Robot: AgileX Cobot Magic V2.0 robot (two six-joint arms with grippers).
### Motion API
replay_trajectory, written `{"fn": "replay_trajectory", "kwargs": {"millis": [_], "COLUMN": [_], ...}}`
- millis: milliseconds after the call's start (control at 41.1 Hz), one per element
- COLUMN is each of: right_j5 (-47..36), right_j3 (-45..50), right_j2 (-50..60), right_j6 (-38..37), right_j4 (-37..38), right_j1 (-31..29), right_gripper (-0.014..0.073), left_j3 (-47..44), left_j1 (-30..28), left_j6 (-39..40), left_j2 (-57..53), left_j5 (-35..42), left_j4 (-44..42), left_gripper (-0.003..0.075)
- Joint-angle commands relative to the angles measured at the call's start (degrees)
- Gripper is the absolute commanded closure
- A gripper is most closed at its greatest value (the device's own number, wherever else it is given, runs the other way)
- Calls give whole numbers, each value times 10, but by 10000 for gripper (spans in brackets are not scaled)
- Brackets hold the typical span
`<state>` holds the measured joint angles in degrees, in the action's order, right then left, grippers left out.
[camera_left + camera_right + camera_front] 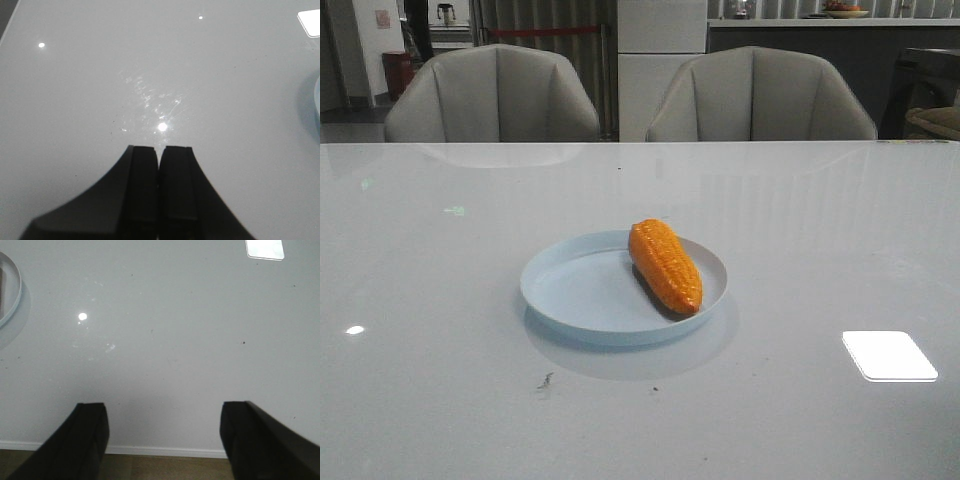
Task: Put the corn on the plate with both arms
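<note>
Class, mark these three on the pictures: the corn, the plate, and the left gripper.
corn [664, 264]: front view, middle of the orange cob.
plate [575, 290]: front view, bare pale blue floor left of the cob.
left gripper [160, 156]: left wrist view, seam between the closed black fingertips.

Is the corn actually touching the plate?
Touching. The front view shows the corn lying inside the plate, resting on its right side with no gap.

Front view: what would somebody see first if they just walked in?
The bright orange corn jumps out, lying on the right side of the pale blue plate in the middle of the table. Two grey chairs stand behind. Neither hand holds anything: the left hand is shut, the right hand open.
</note>
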<state>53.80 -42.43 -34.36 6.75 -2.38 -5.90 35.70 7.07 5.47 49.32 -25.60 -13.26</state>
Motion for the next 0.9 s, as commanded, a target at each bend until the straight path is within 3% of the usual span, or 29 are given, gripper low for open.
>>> {"fn": "replay_trajectory", "kwargs": {"millis": [0,584,875], "right_j5": [-35,-35,-35], "right_j3": [-15,-15,-15], "right_j2": [-1,-1,-1], "right_j6": [5,5,5], "right_j4": [-4,-4,-4], "right_j1": [-5,-5,-5], "right_gripper": [20,20,20], "left_j3": [17,17,17], "left_j1": [-1,-1,-1], "left_j6": [4,4,-7], "left_j2": [-6,-1,-66], "left_j5": [45,45,59], "left_j4": [-1,1,36], "left_gripper": [632,632,632]}}
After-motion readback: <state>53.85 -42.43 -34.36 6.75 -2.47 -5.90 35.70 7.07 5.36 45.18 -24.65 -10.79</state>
